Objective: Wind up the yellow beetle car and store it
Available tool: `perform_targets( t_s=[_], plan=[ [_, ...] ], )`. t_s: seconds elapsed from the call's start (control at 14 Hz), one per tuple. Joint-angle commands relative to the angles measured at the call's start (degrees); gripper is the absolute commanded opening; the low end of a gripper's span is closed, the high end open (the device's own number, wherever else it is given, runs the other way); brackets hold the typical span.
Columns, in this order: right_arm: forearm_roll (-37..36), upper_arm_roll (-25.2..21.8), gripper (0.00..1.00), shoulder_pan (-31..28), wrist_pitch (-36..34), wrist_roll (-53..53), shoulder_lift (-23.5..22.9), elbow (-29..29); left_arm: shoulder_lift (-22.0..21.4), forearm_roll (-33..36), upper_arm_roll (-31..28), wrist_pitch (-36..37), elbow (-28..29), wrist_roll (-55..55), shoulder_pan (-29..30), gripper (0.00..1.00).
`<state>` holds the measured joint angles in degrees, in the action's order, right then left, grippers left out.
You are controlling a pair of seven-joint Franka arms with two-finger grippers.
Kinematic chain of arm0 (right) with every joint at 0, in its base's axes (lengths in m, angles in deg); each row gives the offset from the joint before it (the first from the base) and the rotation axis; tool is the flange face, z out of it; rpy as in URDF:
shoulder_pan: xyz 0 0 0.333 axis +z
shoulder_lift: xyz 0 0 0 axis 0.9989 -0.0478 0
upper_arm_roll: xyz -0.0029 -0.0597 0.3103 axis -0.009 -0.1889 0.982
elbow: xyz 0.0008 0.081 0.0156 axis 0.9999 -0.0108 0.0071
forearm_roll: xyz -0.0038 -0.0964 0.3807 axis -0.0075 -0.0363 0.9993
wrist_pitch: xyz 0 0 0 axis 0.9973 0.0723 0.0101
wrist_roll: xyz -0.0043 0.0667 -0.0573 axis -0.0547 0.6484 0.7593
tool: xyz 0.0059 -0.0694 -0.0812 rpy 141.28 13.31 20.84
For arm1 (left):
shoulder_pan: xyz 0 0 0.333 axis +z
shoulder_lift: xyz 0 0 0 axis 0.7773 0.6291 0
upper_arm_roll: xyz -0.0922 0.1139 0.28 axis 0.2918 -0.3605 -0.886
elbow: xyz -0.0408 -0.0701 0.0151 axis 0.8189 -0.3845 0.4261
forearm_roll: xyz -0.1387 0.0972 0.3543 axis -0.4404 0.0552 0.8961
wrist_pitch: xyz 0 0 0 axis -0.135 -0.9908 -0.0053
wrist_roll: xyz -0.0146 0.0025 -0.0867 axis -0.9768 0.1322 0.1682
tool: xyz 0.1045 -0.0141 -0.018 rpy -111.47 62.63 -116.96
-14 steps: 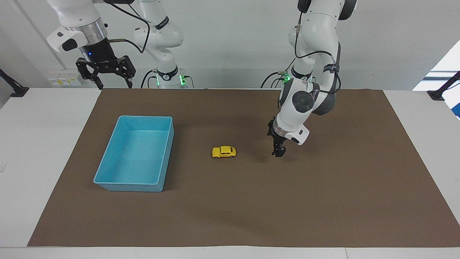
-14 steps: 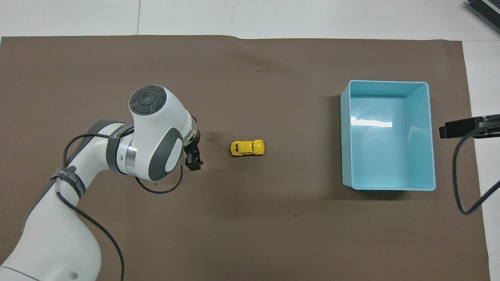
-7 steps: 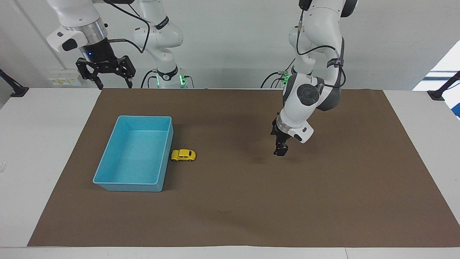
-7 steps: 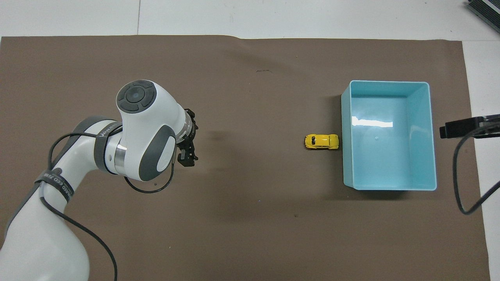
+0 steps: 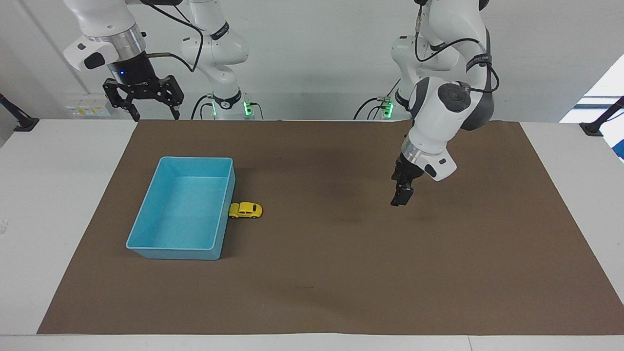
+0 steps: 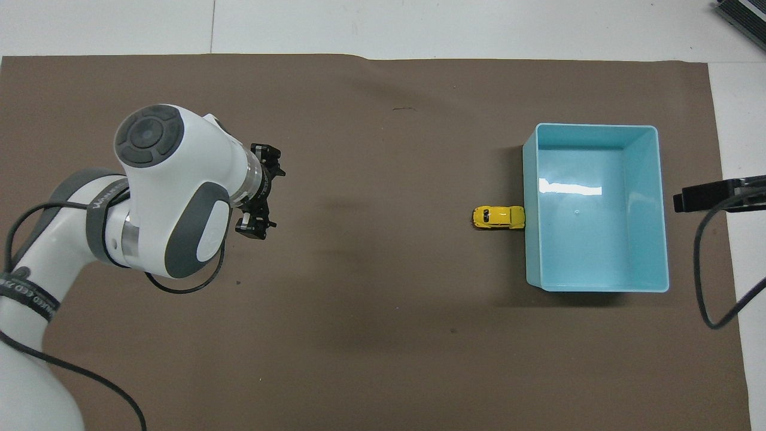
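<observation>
Over the mat's right-hand edge, above the blue tray's [image 5: 183, 207] end of the table, the right gripper [image 5: 143, 105] waits w/ fingers spread, empty. That puts it close to the tray, prob. ready for the storing step.

Next, the tray: open top, nothing inside, walls low enough to drop a toy over. Yellow beetle car [image 5: 246, 210] sits on the brown mat [image 5: 341, 273], nose touching the tray's outer wall on the side toward the left arm, i.e. outside, not stored yet. That wall blocks one side; the car's other sides look free for fingers coming from above.

Well apart from the tray, toward the left arm's end, the left gripper [image 5: 402, 197] hangs over bare mat, empty, jaws apart. Lots of open mat btw it and the car.
</observation>
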<state>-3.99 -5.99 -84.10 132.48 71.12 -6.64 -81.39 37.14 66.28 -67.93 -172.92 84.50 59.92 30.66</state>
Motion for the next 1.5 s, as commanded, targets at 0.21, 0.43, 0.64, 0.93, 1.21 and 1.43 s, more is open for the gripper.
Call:
perform_targets(
  t_s=[0.21, 0.43, 0.64, 0.93, 1.21, 1.43],
  plan=[
    [0.4, 0.0, 1.0, -0.3, -1.6, -0.9, 0.8, -0.1, -5.7, 0.8, 0.6, 7.6, 1.4, -24.1, 6.6, 1.0],
    [0.6, 0.2, 1.0, -0.3, -2.7, -0.1, 0.9, -0.2, -8.0, 0.8, 0.6, 12.4, 1.3, -36.4, 9.0, 1.0],
    [0.6, 0.7, 1.0, -0.1, -2.6, 5.7, 1.0, -0.2, -10.2, 0.8, 0.6, 16.4, 1.4, -47.1, 11.5, 1.0],
    [0.6, 0.7, 1.0, 0.3, -2.9, 13.0, 1.7, -0.9, -13.3, 0.8, 0.6, 21.4, 1.3, -63.3, 16.0, 1.0],
    [0.6, 1.0, 1.0, 0.4, -2.4, 20.4, 2.0, -1.5, -15.2, 2.0, -0.4, 22.7, 0.4, -81.0, 16.8, 1.0],
    [0.5, 1.4, 1.0, 0.4, -2.1, 29.8, 1.8, -1.6, -15.2, 7.2, -0.1, 27.7, -4.0, -83.3, 16.3, 1.0]
  ],
)
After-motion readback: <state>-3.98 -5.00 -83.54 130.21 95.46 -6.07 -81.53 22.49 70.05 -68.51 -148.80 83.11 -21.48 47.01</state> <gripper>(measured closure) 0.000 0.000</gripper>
